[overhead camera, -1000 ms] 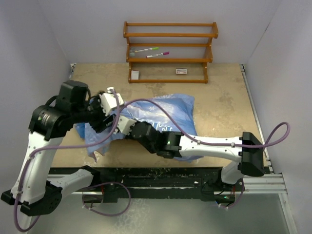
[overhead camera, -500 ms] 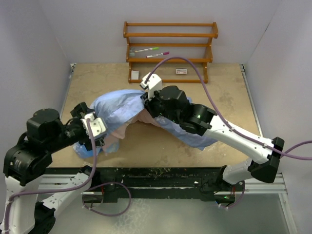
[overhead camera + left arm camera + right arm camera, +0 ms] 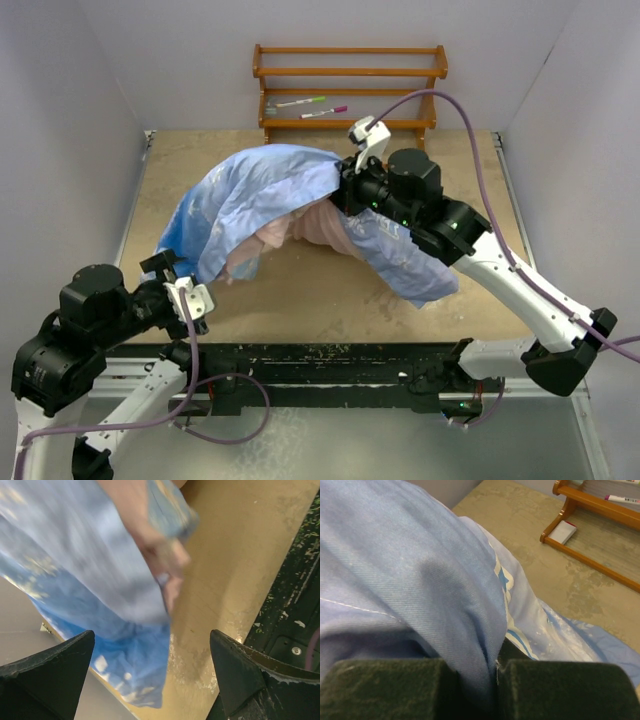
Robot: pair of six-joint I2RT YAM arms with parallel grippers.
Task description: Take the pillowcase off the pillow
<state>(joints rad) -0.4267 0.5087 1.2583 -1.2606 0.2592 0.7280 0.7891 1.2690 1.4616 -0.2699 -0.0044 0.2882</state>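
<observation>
Above table point(image 3: 300, 290), right tool point(image 3: 497, 680) pinching pillowcase point(image 3: 260, 195), print point(image 3: 504, 587) illegible

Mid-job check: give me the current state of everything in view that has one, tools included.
pillowcase, lifted at its middle, ends drooping, pink inside showing underneath
right tool, shut on the pillowcase
left tool, open, holding nothing, beside the pillowcase's hanging edge
pillow, not visible in any view
markers, lying flat on the wooden rack

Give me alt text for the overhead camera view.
The right end effector holds the blue pillowcase raised over the table, its pink inside showing. The left end effector is open near the front edge, holding nothing.
</observation>
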